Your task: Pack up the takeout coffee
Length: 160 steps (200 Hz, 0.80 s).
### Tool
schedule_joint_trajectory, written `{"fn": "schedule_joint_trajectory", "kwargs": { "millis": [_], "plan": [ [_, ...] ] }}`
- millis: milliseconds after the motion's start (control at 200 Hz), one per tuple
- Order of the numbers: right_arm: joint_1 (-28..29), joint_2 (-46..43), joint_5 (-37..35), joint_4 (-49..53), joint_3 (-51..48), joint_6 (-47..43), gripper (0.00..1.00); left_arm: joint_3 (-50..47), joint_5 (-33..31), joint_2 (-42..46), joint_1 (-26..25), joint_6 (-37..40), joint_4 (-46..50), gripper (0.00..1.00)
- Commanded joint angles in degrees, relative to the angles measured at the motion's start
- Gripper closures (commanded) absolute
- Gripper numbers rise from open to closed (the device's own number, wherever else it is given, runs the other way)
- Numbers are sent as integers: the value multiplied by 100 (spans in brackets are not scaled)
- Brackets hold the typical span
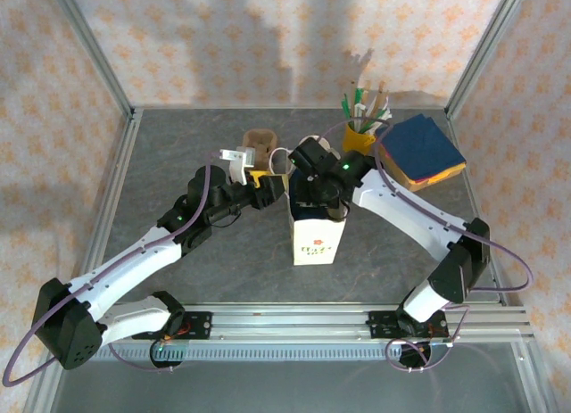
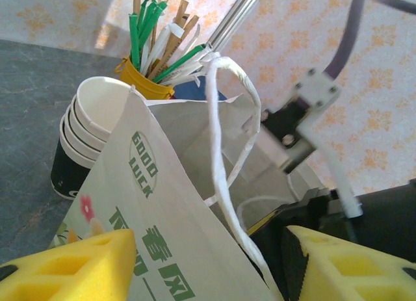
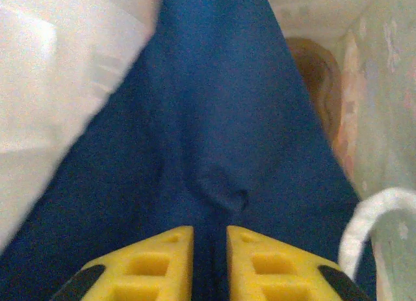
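Observation:
A white paper bag (image 1: pixel 317 243) with green print (image 2: pixel 149 203) stands upright in the middle of the table, its mouth open. My left gripper (image 1: pixel 268 188) (image 2: pixel 211 239) is open at the bag's left rim. The bag's wall and a white cord handle (image 2: pixel 221 151) run between its yellow fingers. My right gripper (image 1: pixel 314 199) (image 3: pixel 209 233) reaches down into the bag. Its jaws stand a narrow gap apart just above a dark blue napkin (image 3: pixel 214 119) lying inside. The takeout coffee is out of view.
A stack of lidless white cups with a dark band (image 2: pixel 81 145) stands behind the bag. Behind the bag are a yellow cup of sticks and straws (image 1: pixel 359 138) (image 2: pixel 143 80) and a napkin pile with a blue top (image 1: pixel 421 152). Metal frame posts border the table.

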State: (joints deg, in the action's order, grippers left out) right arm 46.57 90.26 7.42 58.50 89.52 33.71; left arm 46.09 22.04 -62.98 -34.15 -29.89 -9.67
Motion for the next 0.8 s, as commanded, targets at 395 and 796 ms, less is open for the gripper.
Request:
{"fn": "schedule_joint_trajectory", "kwargs": {
  "millis": [395,796],
  "plan": [
    [19,-790,-248,-406,886,-333,72,36,-162,157,-39,185,176,37],
    [-1274,-1562,-721,-1199,873,-1346,50,22,-913,451,-30,152,449,30]
  ]
}}
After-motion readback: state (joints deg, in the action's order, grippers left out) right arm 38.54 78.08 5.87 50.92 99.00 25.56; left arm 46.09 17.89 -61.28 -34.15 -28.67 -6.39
